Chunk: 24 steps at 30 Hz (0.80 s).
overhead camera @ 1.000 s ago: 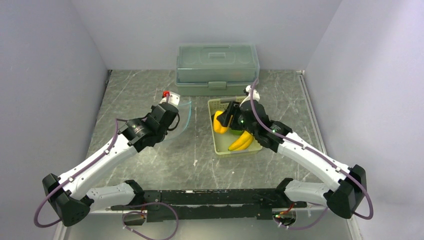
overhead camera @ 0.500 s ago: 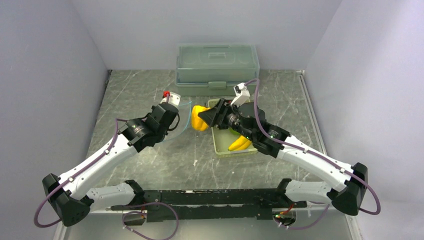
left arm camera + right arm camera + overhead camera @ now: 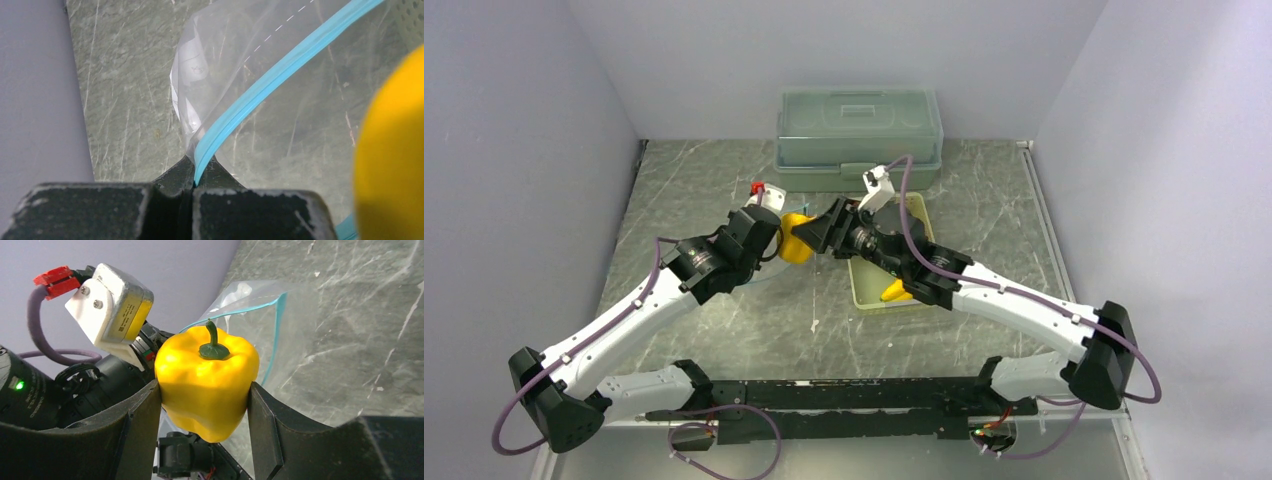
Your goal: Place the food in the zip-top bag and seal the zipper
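Over the tabletop (image 3: 704,170), the left hand (image 3: 194,172) pinches the zipper (image 3: 260,90), the right hand (image 3: 819,237) grips the yellow pepper (image 3: 205,385) beside the zip-top bag (image 3: 215,55); bananas (image 3: 892,291) not yet bagged.

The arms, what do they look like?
The left arm and right arm have white links, black joints and a purple cable each. The left gripper and right gripper are black. A white block with a red plug tops the left wrist.

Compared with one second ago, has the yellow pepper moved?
Yes. The right gripper carried the yellow pepper left, out of the unmoved green basket, to the zip-top bag.
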{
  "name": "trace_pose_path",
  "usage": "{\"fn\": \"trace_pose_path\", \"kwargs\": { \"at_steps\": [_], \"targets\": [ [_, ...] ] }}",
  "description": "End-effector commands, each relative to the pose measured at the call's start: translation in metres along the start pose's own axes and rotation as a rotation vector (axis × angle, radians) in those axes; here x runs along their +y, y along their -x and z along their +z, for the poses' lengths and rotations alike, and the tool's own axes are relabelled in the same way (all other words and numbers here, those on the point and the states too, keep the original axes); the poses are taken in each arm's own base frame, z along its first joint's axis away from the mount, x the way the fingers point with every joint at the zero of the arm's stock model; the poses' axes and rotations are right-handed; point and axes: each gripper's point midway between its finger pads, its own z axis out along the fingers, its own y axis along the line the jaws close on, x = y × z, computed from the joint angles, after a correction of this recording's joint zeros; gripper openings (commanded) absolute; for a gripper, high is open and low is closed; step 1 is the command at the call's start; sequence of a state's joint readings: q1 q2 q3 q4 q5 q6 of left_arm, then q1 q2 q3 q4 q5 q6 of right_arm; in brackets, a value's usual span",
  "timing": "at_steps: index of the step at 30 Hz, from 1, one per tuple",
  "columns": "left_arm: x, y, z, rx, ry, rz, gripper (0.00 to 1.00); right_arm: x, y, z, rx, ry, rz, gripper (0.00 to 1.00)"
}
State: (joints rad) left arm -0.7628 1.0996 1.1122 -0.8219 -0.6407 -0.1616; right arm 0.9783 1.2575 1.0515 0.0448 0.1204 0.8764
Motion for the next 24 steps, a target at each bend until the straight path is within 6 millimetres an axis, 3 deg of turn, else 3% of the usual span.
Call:
{"fn": "trace_pose_path", "kwargs": {
  "at_steps": [1,7,15,21,24],
  "targets": [
    [-0.001,0.016,-0.007,-0.057,-0.021,-0.051,0.00,0.038,0.016,0.007,-0.047,0.110,0.046,0.24],
    [-0.001,0.016,-0.007,-0.057,-0.025,-0.051,0.00,0.033,0.010,0.023,-0.041,0.081,0.067,0.24],
    [0.000,0.016,-0.008,-0.062,-0.025,-0.054,0.00,0.012,-0.007,0.047,-0.011,0.009,0.059,0.27],
    [0.000,0.016,-0.009,-0.063,-0.025,-0.054,0.01,-0.003,-0.014,0.058,0.000,-0.052,0.038,0.41],
    [0.000,0.016,-0.008,-0.062,-0.024,-0.054,0.00,-0.002,-0.013,0.059,-0.004,-0.052,0.032,0.53]
  ]
}}
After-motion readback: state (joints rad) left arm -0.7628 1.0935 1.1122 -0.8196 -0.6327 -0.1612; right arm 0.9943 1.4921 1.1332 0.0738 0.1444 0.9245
